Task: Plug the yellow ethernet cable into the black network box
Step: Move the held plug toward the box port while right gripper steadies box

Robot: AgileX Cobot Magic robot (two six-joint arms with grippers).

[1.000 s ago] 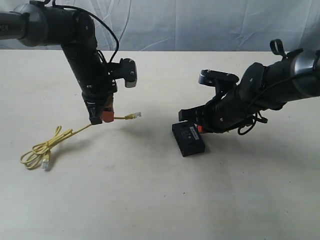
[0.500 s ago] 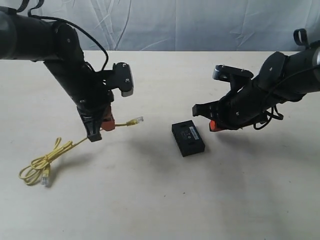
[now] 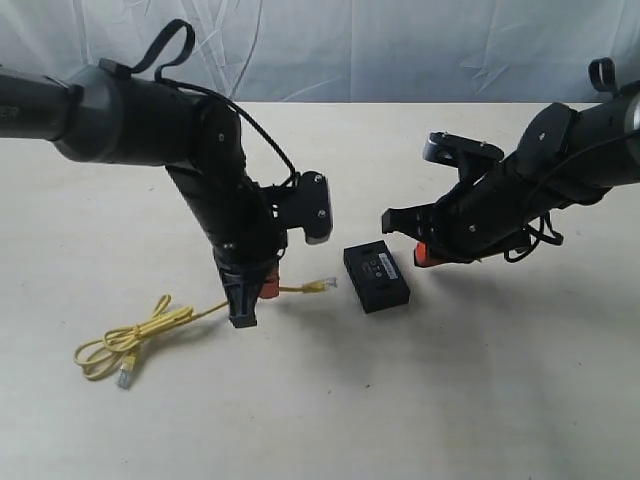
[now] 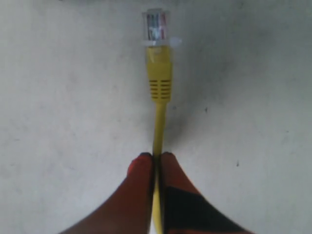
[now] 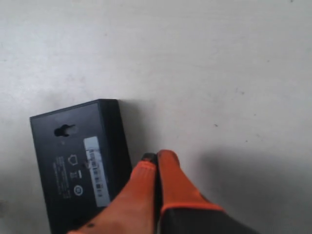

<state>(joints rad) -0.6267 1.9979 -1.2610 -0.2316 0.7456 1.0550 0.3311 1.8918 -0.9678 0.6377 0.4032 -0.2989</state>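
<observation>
My left gripper [image 3: 268, 289] [image 4: 156, 156] is shut on the yellow ethernet cable [image 3: 296, 290] [image 4: 159, 124], a short way behind its clear plug [image 3: 329, 284] [image 4: 156, 26]. The plug sticks out toward the black network box [image 3: 376, 277] [image 5: 80, 163], a small gap short of its left side. The rest of the cord trails left to a loose bundle [image 3: 125, 342] with the other plug [image 3: 125, 380]. My right gripper [image 3: 422, 256] [image 5: 157, 158] is shut and empty, hovering just beside the box's right side. The box lies flat with its white label [image 5: 95, 170] up.
The pale tabletop [image 3: 480, 400] carries these things. A white cloth backdrop [image 3: 400, 50] hangs behind the far edge. Both black arms reach inward over the middle of the table.
My left arm has carried the cable plug rightward and down, close to the box, dragging the bundle along. The right gripper drew back slightly from the box and now holds still.
</observation>
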